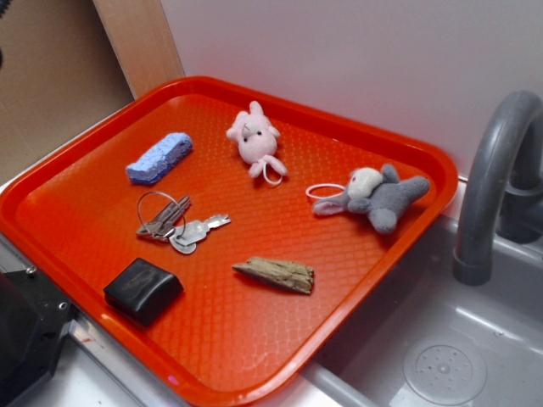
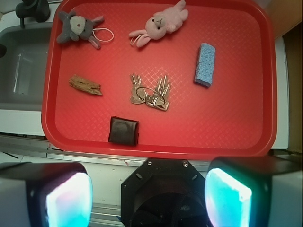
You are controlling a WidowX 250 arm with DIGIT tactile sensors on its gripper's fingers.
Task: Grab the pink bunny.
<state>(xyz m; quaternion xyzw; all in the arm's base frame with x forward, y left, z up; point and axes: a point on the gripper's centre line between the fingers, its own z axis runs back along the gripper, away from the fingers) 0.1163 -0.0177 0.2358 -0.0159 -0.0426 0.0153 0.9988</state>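
a: the pink bunny (image 1: pixel 254 136) lies near the far edge of the red tray (image 1: pixel 76 220), its white loop cord (image 1: pixel 273 172) trailing toward the middle. in the wrist view it sits top centre, well apart from the gripper (image 2: pixel 149 193).

b: and the gripper's state?

a: spread wide; both pads (image 2: pixel 68 201) show at the bottom of the wrist view with nothing between them, hanging over the tray's near rim, high above everything.

b: so the step in hand looks like the approach.

a: likely. the gripper would do well to travel across the tray, passing over the keys (image 1: pixel 178 222), and centre on the bunny's body rather than the thin cord.

b: any neighbours to mind?

a: the grey-and-white plush (image 1: pixel 377 195) lies to one side and the blue sponge (image 1: pixel 159 158) to the other, both clear of the bunny. the dark block (image 1: pixel 142 290) and wood piece (image 1: pixel 276 274) are nearer the arm.

b: plush squashes, so closing across the torso should hold best.
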